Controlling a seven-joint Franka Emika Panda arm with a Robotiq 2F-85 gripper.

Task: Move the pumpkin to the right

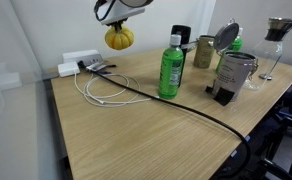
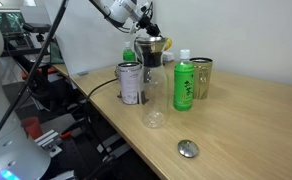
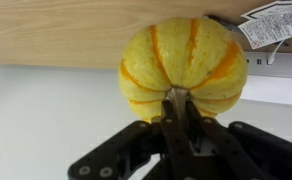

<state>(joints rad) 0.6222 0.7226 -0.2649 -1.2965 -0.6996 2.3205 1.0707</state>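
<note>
The pumpkin (image 1: 119, 38) is small, round and yellow-orange with ribbed sides. It hangs in the air above the table's far edge, near the power strip. My gripper (image 1: 118, 20) is right above it. In the wrist view the gripper (image 3: 179, 102) is shut on the short stem and the pumpkin (image 3: 181, 55) fills the middle of the frame. In an exterior view the gripper (image 2: 146, 22) is behind the cans, and I can make out only an edge of the pumpkin there.
A green bottle (image 1: 171, 68) (image 2: 184, 82) stands mid-table. A white power strip (image 1: 81, 63) and looped cables lie under the pumpkin. An open tin can (image 1: 234, 72) (image 2: 131, 82), a gold can (image 1: 204, 50), a glass dripper (image 1: 276, 40) and a loose metal lid (image 2: 189, 149) stand around.
</note>
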